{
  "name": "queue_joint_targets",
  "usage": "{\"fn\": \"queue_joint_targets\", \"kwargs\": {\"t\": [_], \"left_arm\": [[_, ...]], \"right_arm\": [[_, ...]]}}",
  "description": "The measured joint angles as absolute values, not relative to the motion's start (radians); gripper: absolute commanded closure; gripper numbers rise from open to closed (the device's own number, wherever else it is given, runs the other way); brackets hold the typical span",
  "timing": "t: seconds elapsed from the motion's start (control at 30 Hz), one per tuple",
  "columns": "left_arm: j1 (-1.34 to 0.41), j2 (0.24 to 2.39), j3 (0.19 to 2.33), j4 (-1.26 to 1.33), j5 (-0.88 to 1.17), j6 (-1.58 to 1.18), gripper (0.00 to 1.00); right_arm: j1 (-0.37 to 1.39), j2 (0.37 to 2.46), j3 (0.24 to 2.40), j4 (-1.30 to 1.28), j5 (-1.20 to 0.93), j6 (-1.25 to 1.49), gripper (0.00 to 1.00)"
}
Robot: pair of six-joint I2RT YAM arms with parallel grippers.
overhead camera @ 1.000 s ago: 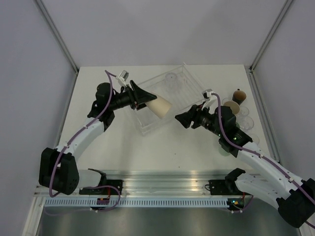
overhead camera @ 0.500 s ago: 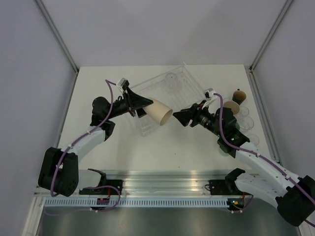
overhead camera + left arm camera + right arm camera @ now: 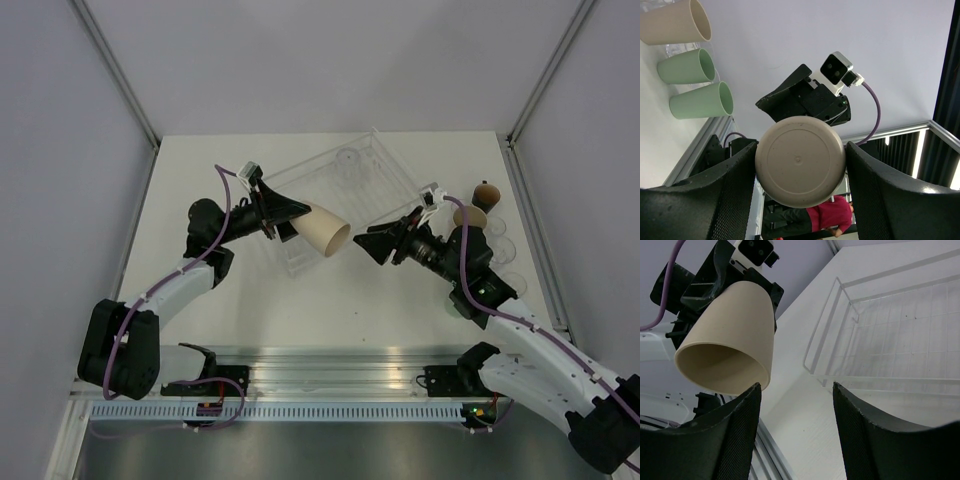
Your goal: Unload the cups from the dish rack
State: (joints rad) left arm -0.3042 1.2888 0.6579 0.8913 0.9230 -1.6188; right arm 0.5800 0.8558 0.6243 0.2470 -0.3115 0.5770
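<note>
My left gripper [image 3: 287, 217] is shut on a beige cup [image 3: 326, 234] and holds it on its side in the air over the near corner of the white wire dish rack [image 3: 385, 185]. The cup's mouth faces my right gripper [image 3: 372, 243], which is open and empty a short gap away. In the left wrist view the cup's base [image 3: 800, 167] sits between the fingers. In the right wrist view the cup's mouth [image 3: 730, 347] is at the upper left, beside my left finger. A clear cup [image 3: 347, 160] stands in the rack's far part.
At the right of the table stand a small dark brown cup [image 3: 485, 191], a beige cup [image 3: 470, 217] and clear cups [image 3: 498, 247]. The left wrist view shows a beige cup [image 3: 675, 22] and two mint green cups [image 3: 687, 66] in a row.
My left gripper has lifted the beige cup a little higher and turned it slightly. The right gripper has shifted a little toward the cup.
</note>
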Motion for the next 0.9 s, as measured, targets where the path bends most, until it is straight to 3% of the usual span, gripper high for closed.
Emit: {"fn": "queue_joint_targets", "kwargs": {"t": [0.57,0.7,0.73,0.8,0.83,0.9], "left_arm": [[-0.304,1.279,0.636,0.861,0.918,-1.618,0.98],[-0.304,1.27,0.631,0.862,0.917,-1.618,0.98],[-0.304,1.268,0.628,0.863,0.917,-1.618,0.98],[-0.304,1.264,0.619,0.862,0.915,-1.615,0.98],[-0.304,1.264,0.612,0.862,0.915,-1.615,0.98],[-0.302,1.262,0.604,0.862,0.913,-1.62,0.98]], "right_arm": [[0.724,1.035,0.694,0.308,-0.308,0.571,0.4],[0.728,1.07,0.702,0.33,-0.28,0.574,0.59],[0.728,1.084,0.706,0.337,-0.272,0.575,0.7],[0.73,1.106,0.713,0.349,-0.261,0.579,0.83],[0.732,1.11,0.717,0.352,-0.257,0.581,0.96],[0.736,1.113,0.72,0.353,-0.245,0.579,0.99]]}}
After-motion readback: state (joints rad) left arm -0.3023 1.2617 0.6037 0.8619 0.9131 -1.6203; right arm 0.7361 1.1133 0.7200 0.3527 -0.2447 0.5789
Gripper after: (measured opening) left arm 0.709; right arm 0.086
